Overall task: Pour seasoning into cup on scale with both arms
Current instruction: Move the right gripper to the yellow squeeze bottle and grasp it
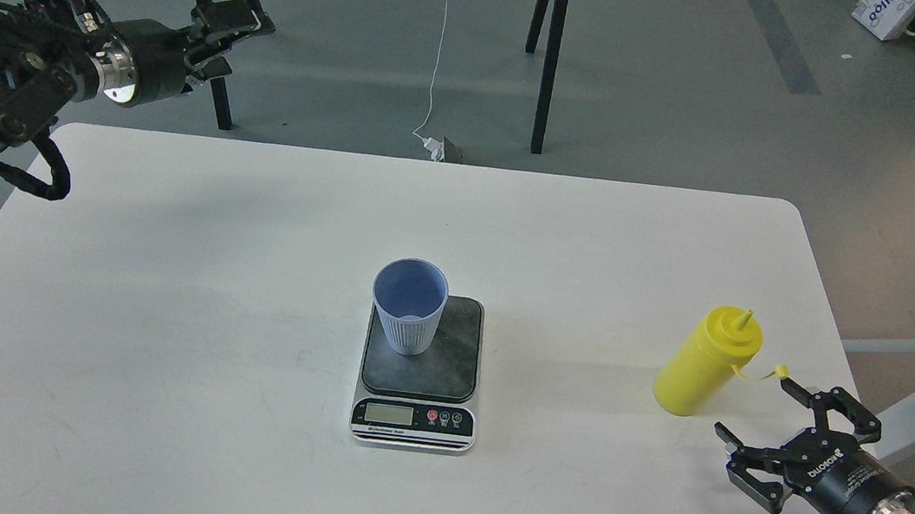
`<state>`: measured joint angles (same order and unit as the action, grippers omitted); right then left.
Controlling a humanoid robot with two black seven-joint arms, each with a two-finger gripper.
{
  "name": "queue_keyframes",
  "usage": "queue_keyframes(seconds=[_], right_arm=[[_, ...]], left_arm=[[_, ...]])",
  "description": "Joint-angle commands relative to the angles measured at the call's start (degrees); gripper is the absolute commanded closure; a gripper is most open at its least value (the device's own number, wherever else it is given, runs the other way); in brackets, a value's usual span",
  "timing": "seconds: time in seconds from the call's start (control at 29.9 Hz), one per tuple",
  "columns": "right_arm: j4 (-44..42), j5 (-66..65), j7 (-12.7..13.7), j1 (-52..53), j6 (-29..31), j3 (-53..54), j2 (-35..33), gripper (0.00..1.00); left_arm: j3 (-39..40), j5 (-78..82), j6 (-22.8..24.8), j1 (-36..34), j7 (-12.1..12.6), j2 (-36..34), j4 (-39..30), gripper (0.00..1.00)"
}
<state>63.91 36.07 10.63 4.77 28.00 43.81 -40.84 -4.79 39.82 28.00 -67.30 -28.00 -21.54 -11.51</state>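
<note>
At the far left, the left gripper (pixel 223 36) is raised past the table's back-left corner, well away from everything the task needs; its fingers look slightly parted, with nothing between them. The white table (pixel 155 298) is bare on that side. In the middle sits the scale (pixel 419 370), its display and red buttons facing the robot, and the cup (pixel 409 305) stands upright on the back-left part of the dark platform, mouth open and apparently empty. Further right, well apart from the scale, the seasoning bottle (pixel 707 363) stands on the table, its long axis upright in the scene though it reads as tilted in this view, nozzle pointing up and its small tethered cap (pixel 777 370) hanging off toward the right. At the far right, the right gripper (pixel 759 429) has its fingers spread wide and empty, aimed up and left at the bottle's lower body, close to it but not touching. The bottle lies just ahead and left of these open fingers, so the right arm is plainly the nearer one. The coming move likely calls for a short forward reach so the fingers straddle the bottle's body across its upright axis before they close.
</note>
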Motion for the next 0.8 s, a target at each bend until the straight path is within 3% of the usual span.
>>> queue_keyframes(seconds=[0.0,0.77], right_arm=[[-1.50,-1.26,0.01,1.46,0.00,-0.04,1.81,0.00],[-12.58,-7.86,0.01,11.22,0.00,-0.57,13.76,0.01]], left_arm=[[-0.05,-0.01,0.00,0.16,0.00,0.01,0.00,0.00],[0.04,-0.09,0.00,3.14,0.00,-1.74,0.00,0.00]])
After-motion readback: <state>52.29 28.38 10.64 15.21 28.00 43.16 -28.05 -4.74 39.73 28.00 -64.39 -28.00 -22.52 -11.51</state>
